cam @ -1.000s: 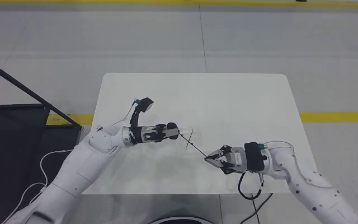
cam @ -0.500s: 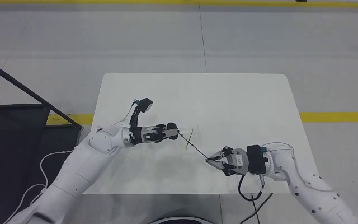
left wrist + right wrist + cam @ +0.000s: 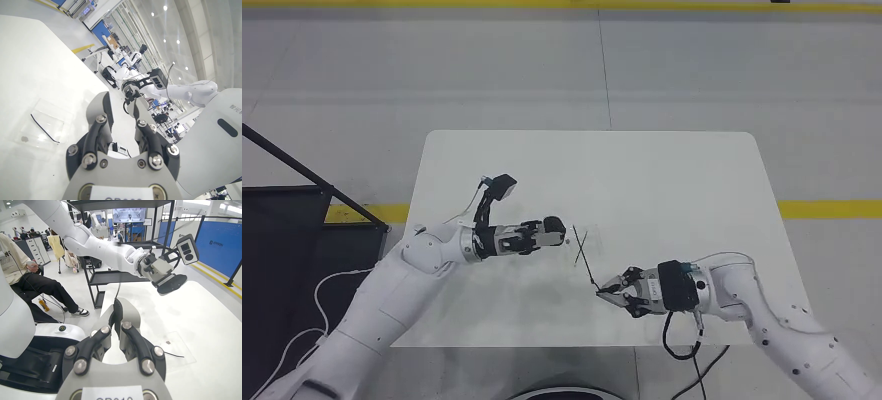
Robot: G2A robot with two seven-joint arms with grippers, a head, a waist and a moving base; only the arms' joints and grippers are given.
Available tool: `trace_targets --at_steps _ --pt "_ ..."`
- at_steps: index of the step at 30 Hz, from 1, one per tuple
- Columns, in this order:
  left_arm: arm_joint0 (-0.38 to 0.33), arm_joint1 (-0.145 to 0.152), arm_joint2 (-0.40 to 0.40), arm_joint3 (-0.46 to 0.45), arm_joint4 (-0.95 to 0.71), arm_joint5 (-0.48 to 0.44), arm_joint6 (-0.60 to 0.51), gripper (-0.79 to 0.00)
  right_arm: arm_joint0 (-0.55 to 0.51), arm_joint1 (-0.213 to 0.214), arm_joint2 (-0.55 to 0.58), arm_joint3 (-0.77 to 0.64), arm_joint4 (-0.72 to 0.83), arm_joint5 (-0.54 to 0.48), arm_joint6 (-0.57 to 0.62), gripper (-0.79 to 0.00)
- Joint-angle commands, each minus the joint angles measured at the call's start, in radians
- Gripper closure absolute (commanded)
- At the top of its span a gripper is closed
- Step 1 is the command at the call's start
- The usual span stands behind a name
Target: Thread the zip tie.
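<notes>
My right gripper (image 3: 602, 290) (image 3: 115, 302) is shut on one end of a thin black zip tie (image 3: 584, 258) (image 3: 118, 289). The tie rises from the fingertips toward the left gripper. My left gripper (image 3: 561, 232) (image 3: 122, 100) hovers just left of the tie's free end, open, with nothing between its fingers. From the right wrist view the left gripper (image 3: 171, 285) hangs above the table beyond the tie's tip. A second black zip tie (image 3: 586, 236) (image 3: 43, 130) (image 3: 174, 355) lies flat on a clear plastic sheet (image 3: 49, 121) (image 3: 177, 349) between the two grippers.
The white table (image 3: 672, 180) is bare to the right and at the back. A black rack (image 3: 282, 230) stands off the table's left edge. The right gripper is close to the front edge.
My right gripper has moved left toward the left gripper. The held zip tie has swung steeper, and its free end now stands apart from the left gripper's tip. The left arm has hardly moved.
</notes>
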Motion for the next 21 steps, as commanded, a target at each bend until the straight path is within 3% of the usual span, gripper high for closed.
trace_targets --at_steps 1,4,7,10,15,19,21 --pt "-0.001 0.000 -0.008 0.002 -0.007 -0.001 -0.001 -0.785 0.007 -0.001 -0.006 -0.008 0.010 0.000 0.034 0.000" --pt "0.005 0.004 -0.031 0.005 -0.011 -0.005 0.006 -0.785 0.015 0.000 0.002 -0.017 0.019 0.005 0.106 0.000" --pt "0.026 0.013 -0.068 0.001 -0.024 -0.019 0.018 -0.785 0.016 0.003 0.020 -0.065 0.046 0.077 0.266 0.000" --pt "0.058 0.023 -0.109 -0.004 -0.044 -0.037 0.024 -0.785 0.006 0.012 0.045 -0.167 0.100 0.206 0.530 0.000" --pt "0.113 0.044 -0.170 -0.036 -0.051 -0.044 0.031 -0.785 -0.012 0.027 0.089 -0.406 0.160 0.498 1.068 0.000" --pt "0.155 0.059 -0.213 -0.063 -0.067 -0.045 0.032 -0.785 -0.004 0.027 0.093 -0.534 0.117 0.643 1.378 0.000" --pt "0.167 0.063 -0.222 -0.076 -0.073 -0.039 0.025 -0.785 0.002 0.021 0.081 -0.570 0.112 0.694 1.475 0.000"
